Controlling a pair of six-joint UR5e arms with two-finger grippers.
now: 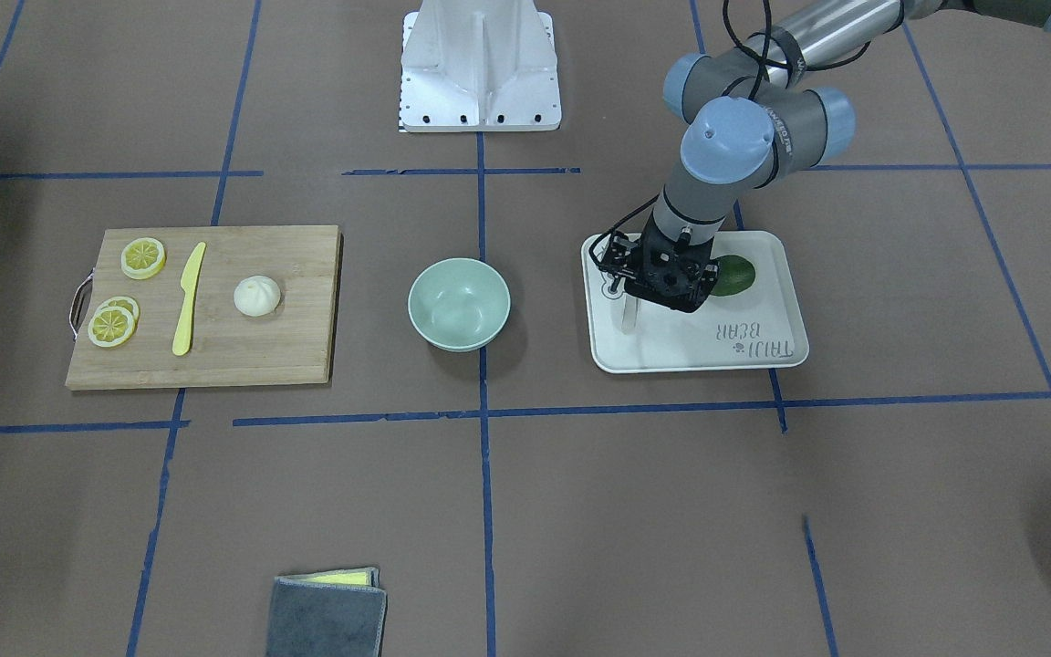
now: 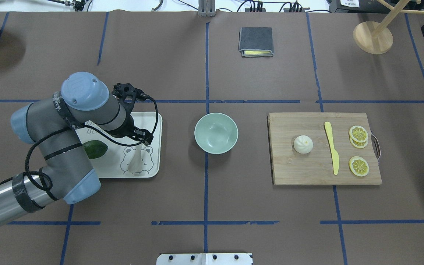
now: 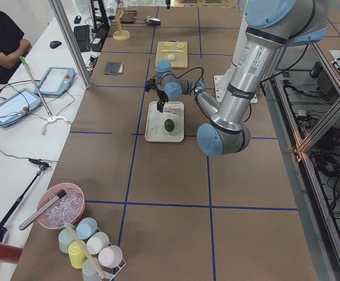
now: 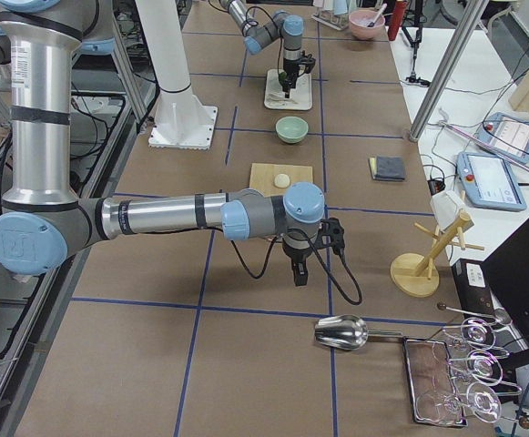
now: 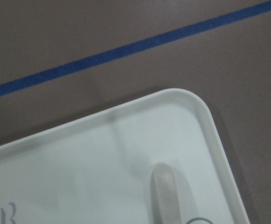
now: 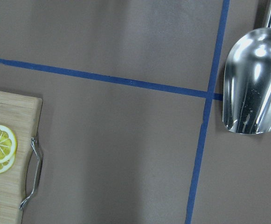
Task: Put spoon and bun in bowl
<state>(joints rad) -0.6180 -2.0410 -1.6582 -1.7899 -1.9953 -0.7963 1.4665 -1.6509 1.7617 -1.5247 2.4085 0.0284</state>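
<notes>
The pale spoon (image 2: 135, 162) lies on the white bear-print tray (image 2: 154, 121). Its handle also shows in the front view (image 1: 628, 315) and in the left wrist view (image 5: 165, 196). My left gripper (image 1: 660, 283) hangs over the tray, just above the spoon's handle end. Its fingers are hidden under the wrist, so I cannot tell if it is open. The mint-green bowl (image 2: 216, 133) stands empty at the centre. The white bun (image 2: 303, 144) sits on the wooden cutting board (image 2: 300, 171). My right gripper (image 4: 298, 271) hangs over bare table near the board; I cannot tell its state.
A dark green avocado (image 2: 95, 149) lies on the tray. A yellow knife (image 2: 331, 147) and lemon slices (image 2: 358, 166) lie on the board. A folded grey cloth (image 2: 255, 41), a wooden stand (image 2: 373, 36) and a metal scoop (image 6: 254, 79) lie further off.
</notes>
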